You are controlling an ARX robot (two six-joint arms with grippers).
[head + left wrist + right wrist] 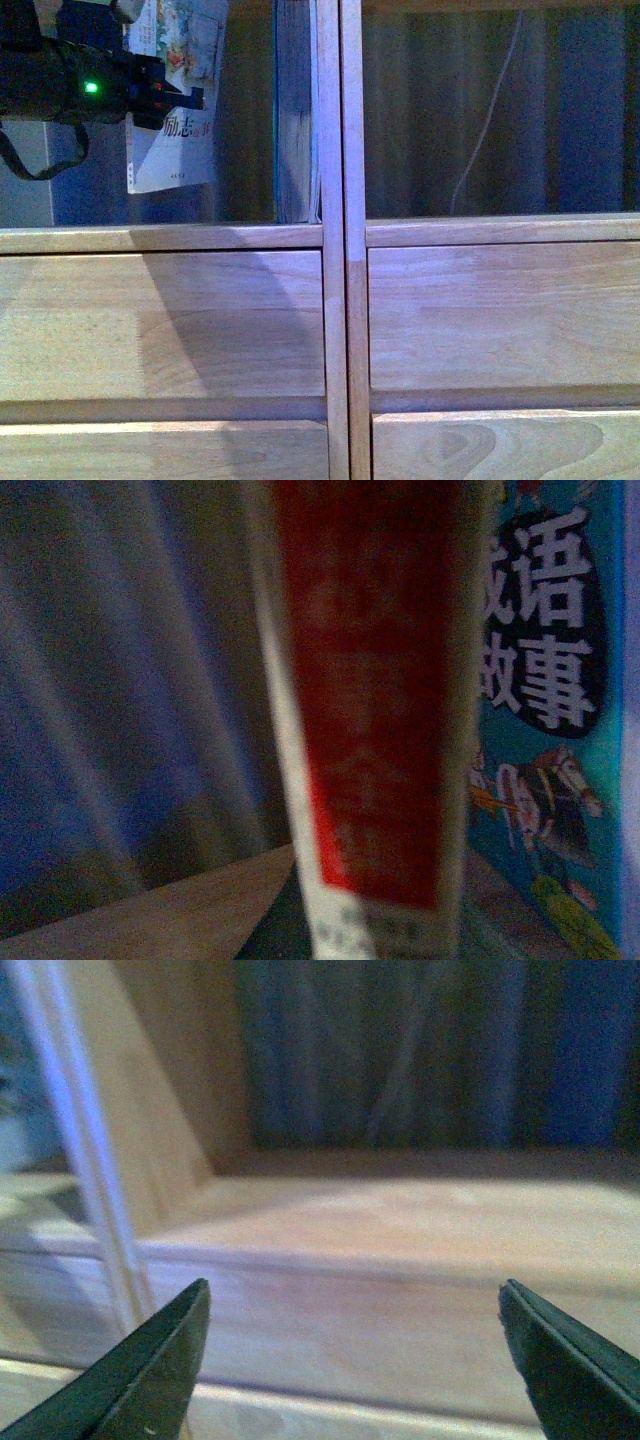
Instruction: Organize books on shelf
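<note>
The thin paperback point(172, 110) hangs upright in the upper left compartment of the shelf point(340, 300), its lower edge above the compartment floor. My left gripper point(168, 96) is shut on it from the left. In the left wrist view its white spine with a red patch point(370, 690) fills the middle, blurred. The thicker book point(297, 110) stands upright against the central double upright; its teal illustrated cover point(550, 730) shows just beyond the paperback. My right gripper point(355, 1345) is open and empty, facing the right compartment's floor point(400, 1220).
Four flat drawer fronts point(200, 320) lie below the compartments. A thin white cable point(488, 110) hangs at the back of the right compartment, in front of a dark curtain. The central upright point(90, 1160) stands beside my right gripper.
</note>
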